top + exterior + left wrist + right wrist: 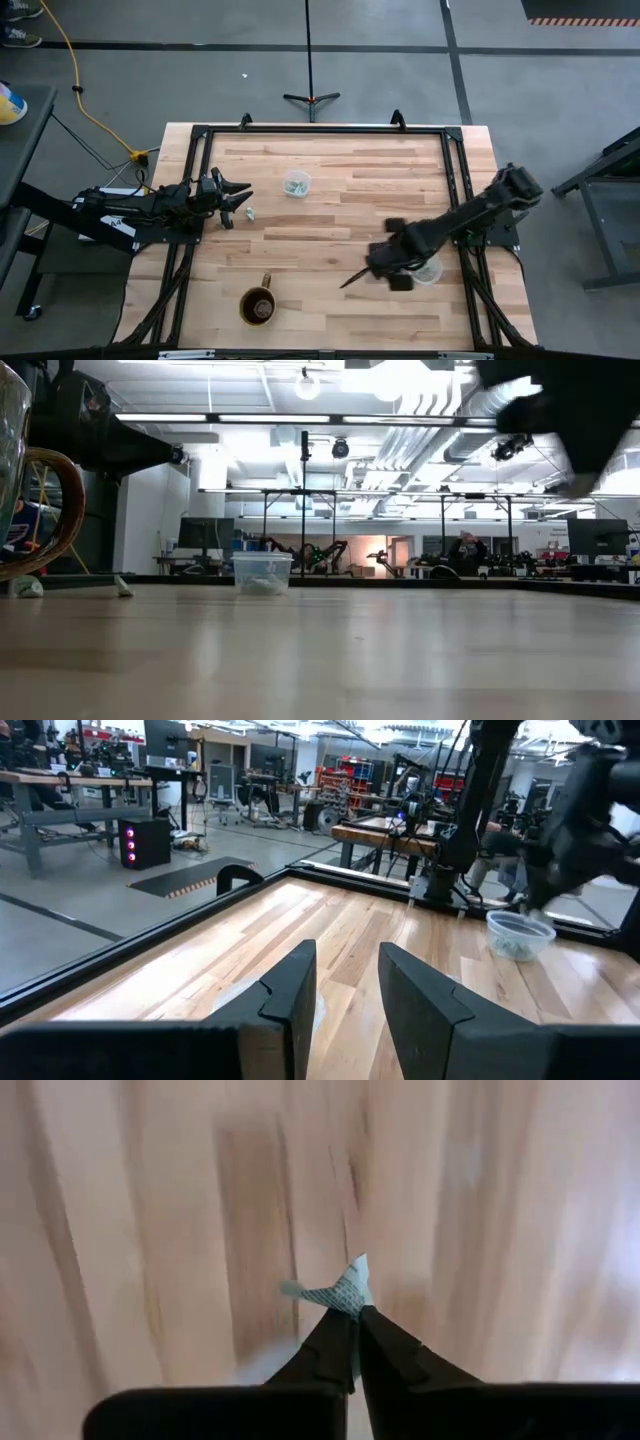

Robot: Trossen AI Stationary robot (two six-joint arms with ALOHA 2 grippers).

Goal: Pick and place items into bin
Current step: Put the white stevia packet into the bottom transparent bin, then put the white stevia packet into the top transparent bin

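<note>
Right gripper is over the near right part of the wooden table, fingers pinched tight on a little pale green-and-white wrapped sweet, which sticks out past the fingertips with bare wood behind it. From overhead that arm reaches in from the right edge and its gripper points almost straight down, with a clear cup tucked just beside the arm's wrist (there's something pale in the bottom of it, can't make out what). The left gripper is parked at the left edge of the table, well above the boards, fingers a bit apart with nothing between them. Looking down from above, there's another wrapped piece lying on the wood below the left gripper's tips, not touching as far as I can see. A second clear tub stands toward the far side, a little left of middle, with a few pale bits in the bottom; it shows up at table level too. Down at the near edge, left of middle, there's a brownish glass mug with a handle, well apart from both grippers.
</note>
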